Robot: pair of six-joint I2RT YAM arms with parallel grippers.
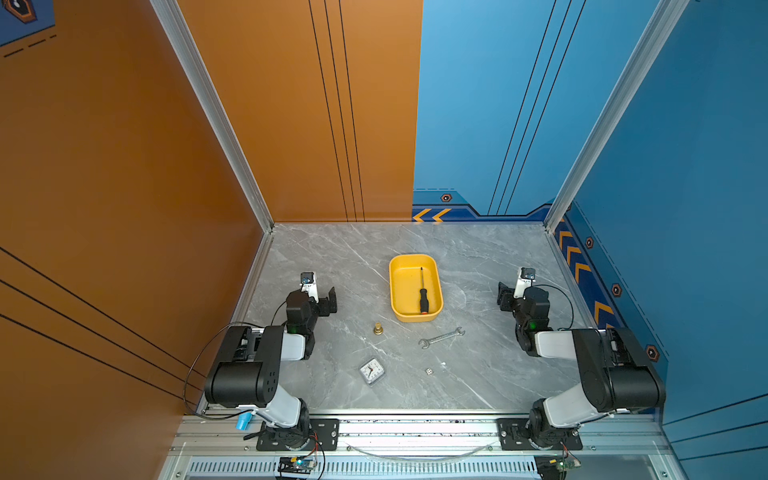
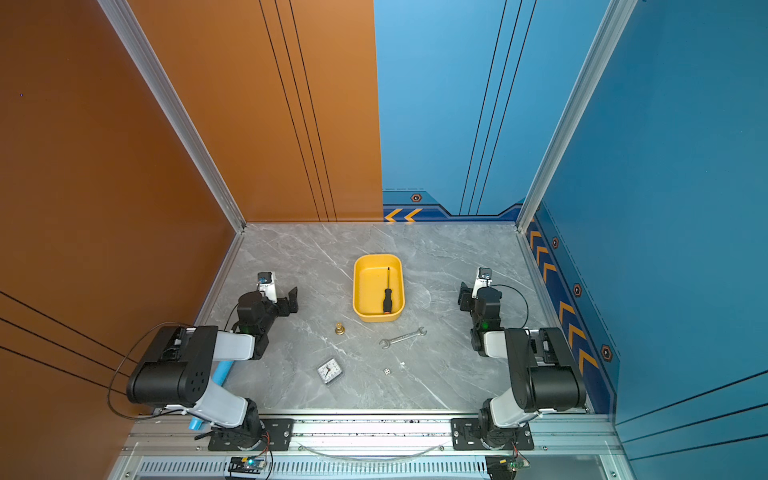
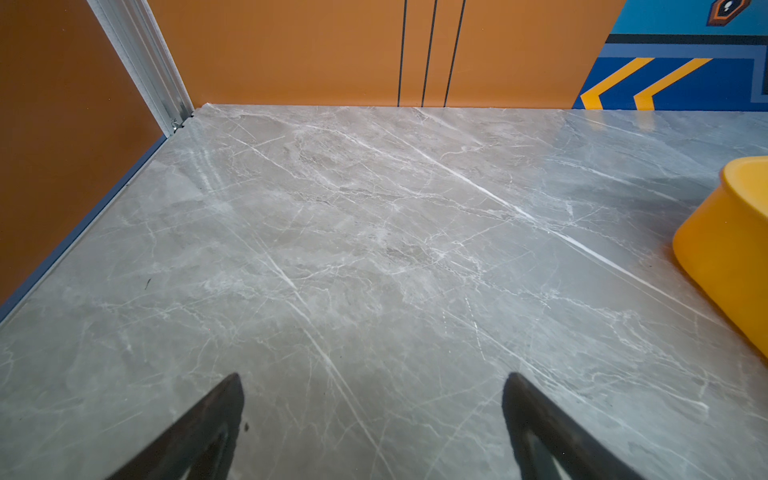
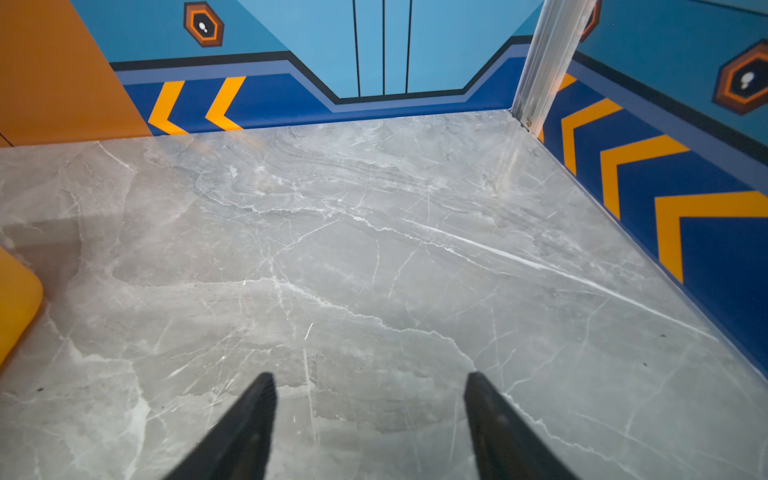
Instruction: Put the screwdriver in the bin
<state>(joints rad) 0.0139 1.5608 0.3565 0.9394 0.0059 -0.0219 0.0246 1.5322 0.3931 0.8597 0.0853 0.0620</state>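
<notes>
Yellow bin (image 1: 401, 286), screwdriver (image 1: 423, 297) inside

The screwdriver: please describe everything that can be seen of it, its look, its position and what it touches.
The screwdriver is slim: a thin dark metal shaft and a black handle with an orange-red end. It lies flat on the floor of the yellow bin, slightly right of its middle in both top views. The tip points to the far wall; the handle end is close to the bin's near wall. Nothing holds it.
</notes>
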